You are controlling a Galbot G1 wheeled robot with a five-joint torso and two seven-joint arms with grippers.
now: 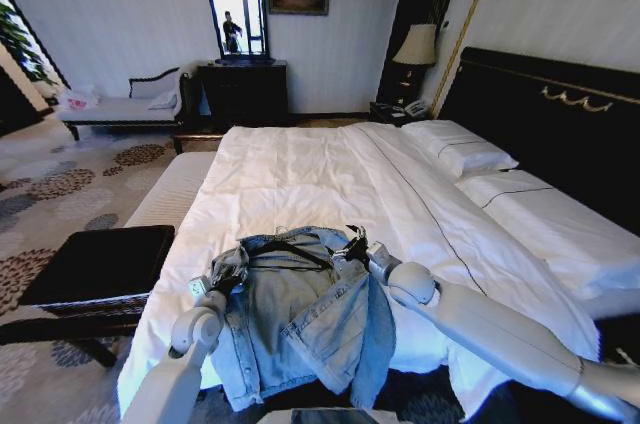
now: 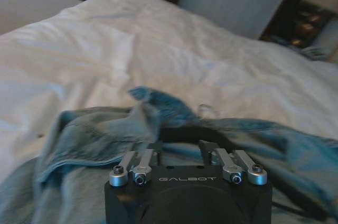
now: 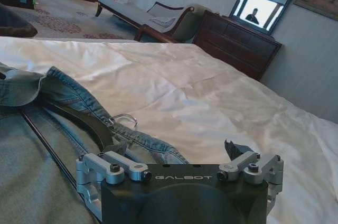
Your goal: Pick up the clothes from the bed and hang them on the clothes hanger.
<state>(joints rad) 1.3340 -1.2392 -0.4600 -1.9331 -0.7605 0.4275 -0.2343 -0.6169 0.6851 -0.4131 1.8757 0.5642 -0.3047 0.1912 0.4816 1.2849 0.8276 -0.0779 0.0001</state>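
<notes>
The jacket (image 1: 300, 319) lies at the near side of the bed (image 1: 320, 174), its lower part spilling over the edge, so the hem is hard to follow. The hanger (image 1: 290, 252) is threaded inside the collar; its black bar and most of both arms show, the rest buried under denim. Its hook looks like a pale loop at the collar in the right wrist view, too small to be sure of.

The left gripper (image 1: 232, 272) sits at the left shoulder of the jacket, fingers narrow and pushed into the fabric; whether they pinch cloth or hanger I cannot tell. The right gripper (image 1: 352, 247) rests at the right shoulder, fingers set wide, with 1 beside the hanger's arm.

Both wrist housings read GALBOT
</notes>
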